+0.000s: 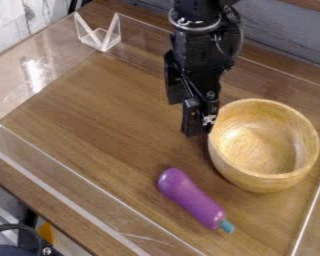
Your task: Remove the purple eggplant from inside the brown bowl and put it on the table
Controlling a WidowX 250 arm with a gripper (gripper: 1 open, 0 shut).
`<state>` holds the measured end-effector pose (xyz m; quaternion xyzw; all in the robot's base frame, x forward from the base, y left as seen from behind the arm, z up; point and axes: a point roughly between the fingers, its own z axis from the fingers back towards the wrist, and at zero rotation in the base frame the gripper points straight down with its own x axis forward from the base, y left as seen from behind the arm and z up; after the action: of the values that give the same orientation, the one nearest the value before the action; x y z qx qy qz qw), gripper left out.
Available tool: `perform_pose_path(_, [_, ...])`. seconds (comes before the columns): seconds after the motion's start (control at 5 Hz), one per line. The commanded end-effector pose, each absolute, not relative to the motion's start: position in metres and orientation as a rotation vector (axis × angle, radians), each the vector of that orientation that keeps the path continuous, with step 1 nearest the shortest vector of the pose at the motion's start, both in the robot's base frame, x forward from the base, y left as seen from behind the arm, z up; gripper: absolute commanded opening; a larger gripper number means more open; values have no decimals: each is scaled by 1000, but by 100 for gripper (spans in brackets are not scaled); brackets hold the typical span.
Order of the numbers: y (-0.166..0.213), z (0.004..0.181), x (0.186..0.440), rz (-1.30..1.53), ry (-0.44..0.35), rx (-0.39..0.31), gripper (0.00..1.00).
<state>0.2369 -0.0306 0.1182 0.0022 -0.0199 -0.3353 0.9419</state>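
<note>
The purple eggplant lies flat on the table, left of and nearer than the brown bowl, its teal stem tip pointing toward the near right. Nothing lies in the bowl's hollow. My gripper hangs over the table just left of the bowl's rim, well above and behind the eggplant. Its jaws stand open with nothing between them.
Low clear plastic walls edge the tabletop on all sides. A clear plastic corner piece stands at the far left. The bowl sits close to the right wall.
</note>
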Motion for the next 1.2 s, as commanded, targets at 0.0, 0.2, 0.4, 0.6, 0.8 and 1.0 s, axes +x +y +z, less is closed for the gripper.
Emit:
perform_pose_path(0.0, [-28, 130, 232, -720, -83, 22, 100])
perform_pose_path(0.2, [-27, 134, 226, -759, -95, 27, 100])
perform_pose_path(0.4, [-26, 137, 221, -788, -103, 32, 100])
perform_pose_path(0.6, [-34, 139, 224, -813, -105, 38, 100])
perform_pose_path(0.8, [-43, 138, 227, -840, -104, 42, 100])
perform_pose_path(1.0, [-47, 135, 223, -833, -104, 51, 100])
